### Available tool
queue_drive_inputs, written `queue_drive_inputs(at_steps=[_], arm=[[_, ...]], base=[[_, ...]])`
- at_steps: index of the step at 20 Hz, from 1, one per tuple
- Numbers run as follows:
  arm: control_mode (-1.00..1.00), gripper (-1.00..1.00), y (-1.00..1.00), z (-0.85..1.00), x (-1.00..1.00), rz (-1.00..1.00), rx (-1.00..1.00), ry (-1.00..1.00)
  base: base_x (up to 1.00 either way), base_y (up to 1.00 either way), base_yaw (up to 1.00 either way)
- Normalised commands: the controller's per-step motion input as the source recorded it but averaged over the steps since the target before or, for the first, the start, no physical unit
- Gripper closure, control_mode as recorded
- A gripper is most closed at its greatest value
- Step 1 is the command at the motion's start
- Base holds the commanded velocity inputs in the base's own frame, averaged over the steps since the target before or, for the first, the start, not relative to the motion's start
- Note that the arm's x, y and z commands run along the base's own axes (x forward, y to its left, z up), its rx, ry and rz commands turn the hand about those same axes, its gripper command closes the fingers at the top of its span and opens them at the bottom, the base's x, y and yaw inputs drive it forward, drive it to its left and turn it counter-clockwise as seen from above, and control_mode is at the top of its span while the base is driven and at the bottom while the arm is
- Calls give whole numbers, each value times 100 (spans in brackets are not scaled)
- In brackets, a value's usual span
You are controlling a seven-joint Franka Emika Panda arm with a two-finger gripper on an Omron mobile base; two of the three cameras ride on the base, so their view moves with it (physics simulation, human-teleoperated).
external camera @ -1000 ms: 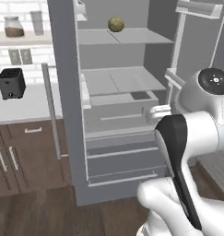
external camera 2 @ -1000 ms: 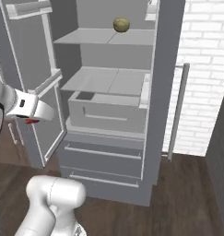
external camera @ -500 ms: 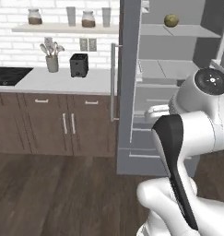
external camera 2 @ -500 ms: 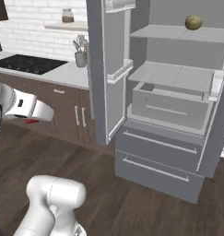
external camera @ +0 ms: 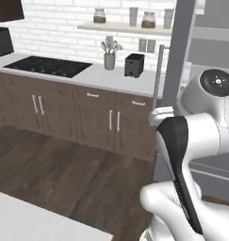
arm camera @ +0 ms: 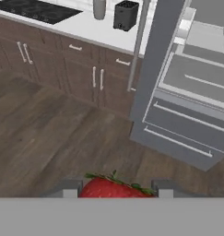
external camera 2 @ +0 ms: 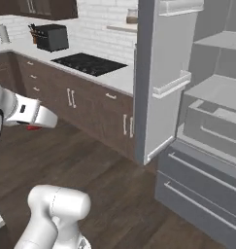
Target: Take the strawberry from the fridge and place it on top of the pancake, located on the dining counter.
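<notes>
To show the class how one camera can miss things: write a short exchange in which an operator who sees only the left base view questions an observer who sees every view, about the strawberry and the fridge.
Operator: I see the arm and the brown cabinets. Is the strawberry held?
Observer: Yes. In the hand view the strawberry sits between the two fingers, its green leaves on top.
Operator: Is the fridge closed?
Observer: No. In the right base view the fridge is open, its door standing out toward the room, with pale shelves and drawers showing.
</notes>
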Motion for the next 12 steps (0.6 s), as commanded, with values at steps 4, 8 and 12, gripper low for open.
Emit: queue_drive_inputs(at_steps=[4,8,12], arm=[[100,100,0,0,0,0,0,0],[100,100,0,0,0,0,0,0],[100,100,0,0,0,0,0,0]], base=[[-85,-8,59],[-86,-73,43],[-77,-57,38]])
